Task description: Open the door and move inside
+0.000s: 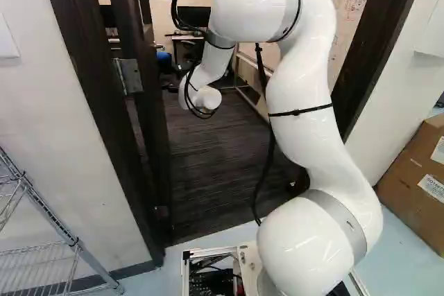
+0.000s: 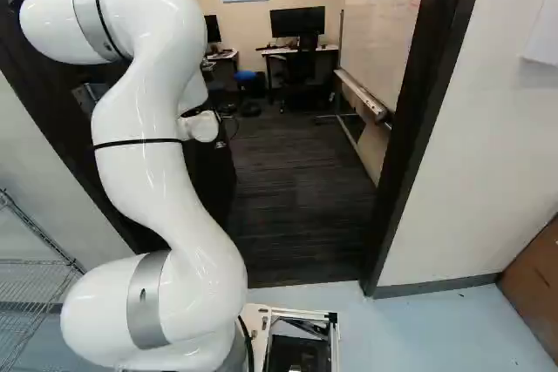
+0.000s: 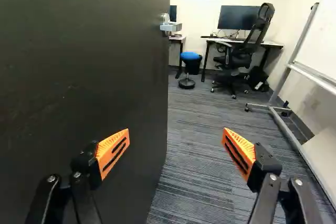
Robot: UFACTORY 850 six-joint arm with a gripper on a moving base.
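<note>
Door [image 3: 79, 61] ajar, claw [image 3: 176, 140] wide and empty

Both base views take in the dark doorway [image 2: 427, 119], with the white arm [image 1: 298, 95] rising before it. The wrist view alone gives the door's broad face, behind one finger, its free edge showing in the gap between the two. The cardboard box [image 1: 416, 178] and wire rack [image 1: 66, 230] appear only in the base views. The claw's fingers stand far apart, gripping nothing. Smallest, the metal handle [image 3: 170, 27], on the door's edge, shows clearly only from the wrist.

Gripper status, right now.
Gripper: open, orange pads wide apart, holding nothing; the door stands ahead, not gripped.
</note>
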